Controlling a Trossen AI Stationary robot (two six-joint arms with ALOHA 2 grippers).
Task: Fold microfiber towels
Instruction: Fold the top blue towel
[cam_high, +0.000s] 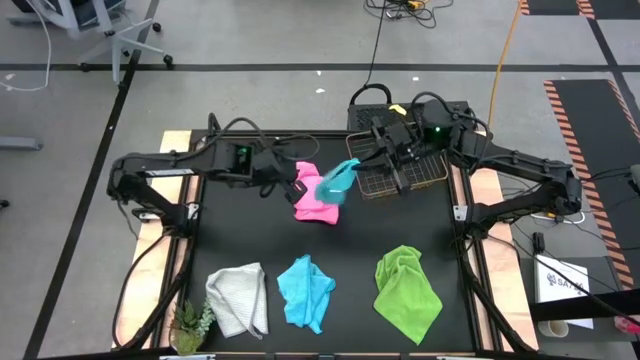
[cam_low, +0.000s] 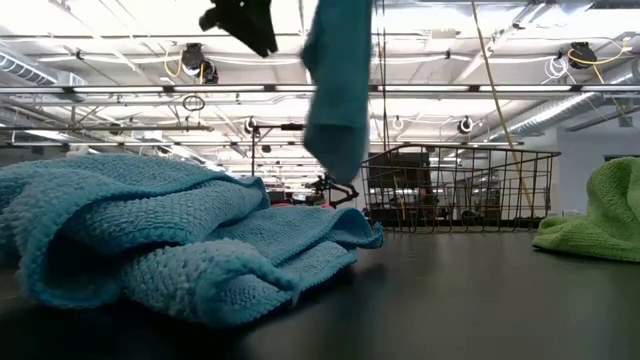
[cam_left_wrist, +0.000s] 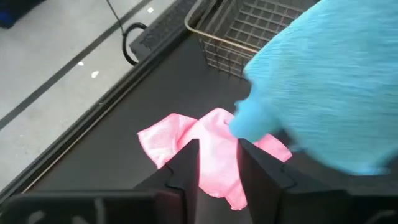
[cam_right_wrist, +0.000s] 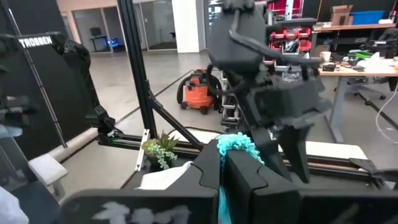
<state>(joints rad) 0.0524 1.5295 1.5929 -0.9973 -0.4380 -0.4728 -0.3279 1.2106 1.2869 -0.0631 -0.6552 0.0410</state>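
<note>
A light blue towel (cam_high: 338, 180) hangs in the air over the table's far middle, held by my right gripper (cam_right_wrist: 225, 165), which is shut on it. It also shows in the low view (cam_low: 340, 80). A pink towel (cam_high: 313, 198) lies crumpled on the table below it. My left gripper (cam_left_wrist: 217, 168) is open high above the pink towel, next to the hanging blue towel (cam_left_wrist: 323, 81). I cannot tell whether it touches the blue one. A white-grey towel (cam_high: 238, 298), a second light blue towel (cam_high: 305, 292) and a lime green towel (cam_high: 407, 290) lie crumpled along the near edge. My right gripper pinches a bunched bit of the light blue towel's upper edge (cam_right_wrist: 235, 146) between its two fingers; how many layers cannot be told. The towel hangs slack below the hold, and its lower end (cam_low: 340, 170) is clear of the table.
A wire basket (cam_high: 402, 172) stands at the far right, just behind my right gripper. A small green plant (cam_high: 190, 322) stands at the near left corner. The table's middle (cam_high: 330, 240) is bare black surface.
</note>
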